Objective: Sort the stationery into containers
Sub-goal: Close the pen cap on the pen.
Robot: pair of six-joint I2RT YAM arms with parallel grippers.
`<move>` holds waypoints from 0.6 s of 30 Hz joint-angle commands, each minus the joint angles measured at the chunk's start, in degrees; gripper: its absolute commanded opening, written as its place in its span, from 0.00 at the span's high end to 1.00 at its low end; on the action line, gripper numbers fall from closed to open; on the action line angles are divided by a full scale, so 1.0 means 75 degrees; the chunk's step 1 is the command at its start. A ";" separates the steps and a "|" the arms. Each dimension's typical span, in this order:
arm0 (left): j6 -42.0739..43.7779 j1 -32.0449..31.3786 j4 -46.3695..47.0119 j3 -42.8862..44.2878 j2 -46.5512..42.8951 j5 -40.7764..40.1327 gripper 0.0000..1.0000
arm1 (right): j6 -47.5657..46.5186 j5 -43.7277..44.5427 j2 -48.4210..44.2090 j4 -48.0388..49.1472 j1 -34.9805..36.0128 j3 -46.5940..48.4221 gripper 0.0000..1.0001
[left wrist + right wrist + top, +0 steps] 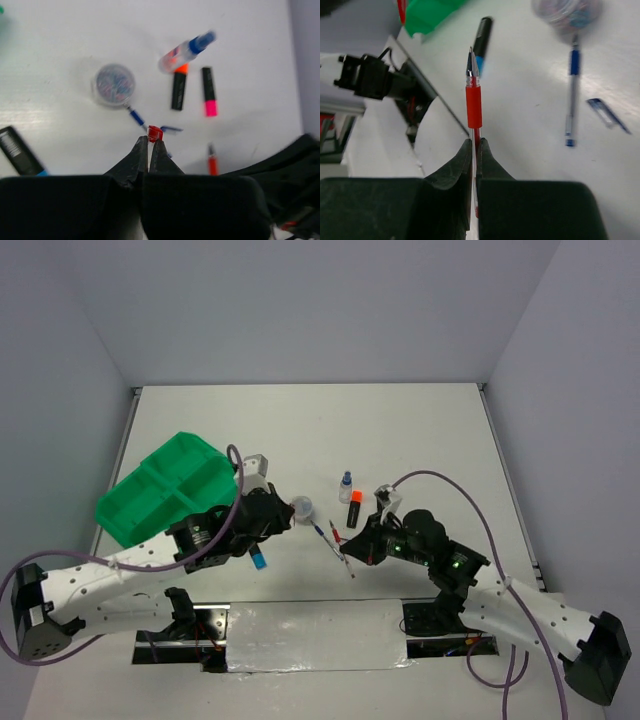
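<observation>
My right gripper [474, 144] is shut on a thin red pen [474, 100], whose uncapped tip points away from the jaws above the table's near edge. My left gripper [150, 141] is shut on a small red cap [154, 133], held above the blue pen [136, 117]. On the table lie a round clear tub [114, 84], a blue-capped bottle [186, 47], an orange-ended highlighter [178, 89], a pink-ended highlighter [209, 92], a loose blue cap [171, 129] and a blue-ended highlighter [259, 560]. The green tray [165, 488] sits at the left.
The two grippers [285, 515] [350, 545] hang close together at the table's middle front. A grey metal strip [310, 635] runs along the near edge between the arm bases. White walls close in the table's sides and back.
</observation>
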 commanded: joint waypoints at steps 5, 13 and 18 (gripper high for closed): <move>0.0495 -0.0050 0.3176 -0.1038 -0.1496 -0.0610 1.00 | 0.1052 0.0652 0.0697 0.3880 0.1790 -0.0649 1.00; 0.0871 -0.0073 0.5053 -0.1566 -0.1919 -0.0189 1.00 | 0.0738 0.2643 0.1095 0.5126 0.2963 -0.0628 1.00; 0.0801 -0.0085 0.5264 -0.1660 -0.2060 -0.0001 1.00 | 0.0338 0.3091 0.1424 0.4972 0.2987 -0.0322 1.00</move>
